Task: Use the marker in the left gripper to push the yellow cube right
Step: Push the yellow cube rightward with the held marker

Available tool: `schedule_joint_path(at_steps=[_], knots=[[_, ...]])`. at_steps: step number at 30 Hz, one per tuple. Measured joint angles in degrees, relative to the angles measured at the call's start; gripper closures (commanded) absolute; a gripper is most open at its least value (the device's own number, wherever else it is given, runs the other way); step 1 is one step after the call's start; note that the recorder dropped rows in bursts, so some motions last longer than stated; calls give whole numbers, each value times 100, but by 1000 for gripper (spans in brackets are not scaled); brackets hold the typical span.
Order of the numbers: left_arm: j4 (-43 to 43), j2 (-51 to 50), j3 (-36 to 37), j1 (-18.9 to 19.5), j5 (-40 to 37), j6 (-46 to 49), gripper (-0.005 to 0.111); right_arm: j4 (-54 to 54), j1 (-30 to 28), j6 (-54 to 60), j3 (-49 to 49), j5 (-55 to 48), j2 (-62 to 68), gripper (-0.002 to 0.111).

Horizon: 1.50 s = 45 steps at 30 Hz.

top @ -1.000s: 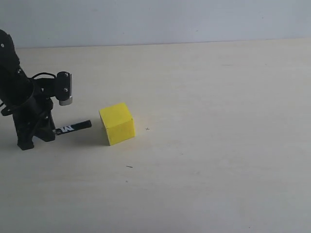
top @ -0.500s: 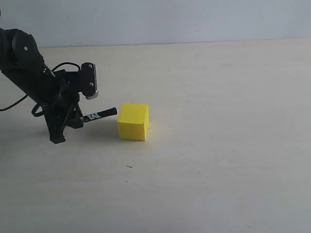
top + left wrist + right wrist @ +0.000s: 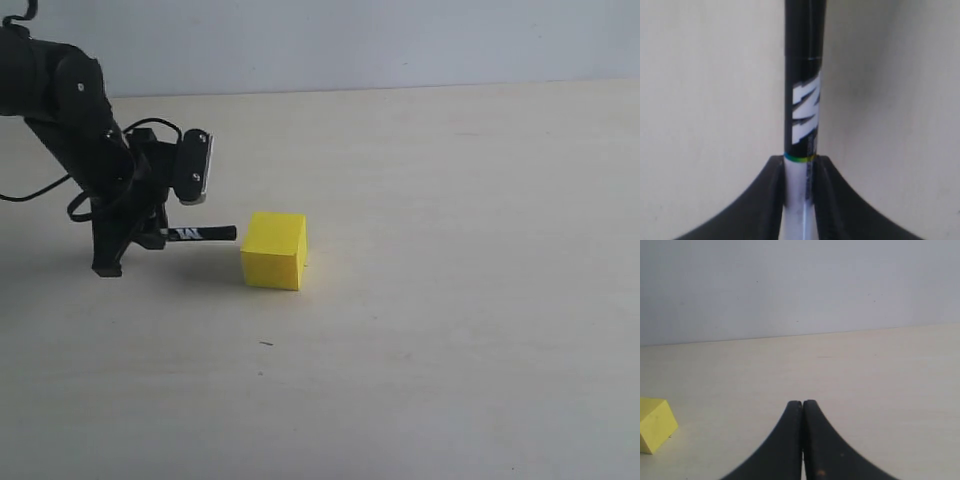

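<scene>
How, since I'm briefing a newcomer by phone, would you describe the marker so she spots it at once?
On the pale table, find the black left gripper at the left of the exterior view, beside the yellow cube. The marker is the slim stick clamped in it, pointing at the cube. It alone is thin, black-ended with white lettering.

Pale beige tabletop [image 3: 460, 380] — plain grey-white wall [image 3: 380, 40] behind, soft even light.

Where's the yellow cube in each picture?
Exterior view: the yellow cube sits left of centre, next to the marker tip.
Left wrist view: not in it.
Right wrist view: the yellow cube is cut off at the picture's edge.
Shared landmark: the pale table.
</scene>
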<state>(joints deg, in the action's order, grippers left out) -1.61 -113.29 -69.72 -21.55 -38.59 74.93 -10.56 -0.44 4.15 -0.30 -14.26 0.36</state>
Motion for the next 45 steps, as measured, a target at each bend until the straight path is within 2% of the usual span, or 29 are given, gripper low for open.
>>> schedule_joint_path(at_steps=[6, 9, 23, 27, 37, 45], knots=[[-16, -61, -132, -443, -107, 0, 107, 0, 0, 0, 0, 0, 0, 108], [-16, -61, -253, -546, -232, -10, 107, 0, 0, 0, 0, 0, 0, 108], [276, -61, -309, -196, -1118, -391, 107, 0, 0, 0, 0, 0, 0, 108], [241, -61, -309, -331, -1063, -397, 107, 0, 0, 0, 0, 0, 0, 108], [-4, -63, -555, -1102, -891, -422, 107, 0, 0, 0, 0, 0, 0, 108], [211, -63, -595, -963, -1317, -830, 107, 0, 0, 0, 0, 0, 0, 108]])
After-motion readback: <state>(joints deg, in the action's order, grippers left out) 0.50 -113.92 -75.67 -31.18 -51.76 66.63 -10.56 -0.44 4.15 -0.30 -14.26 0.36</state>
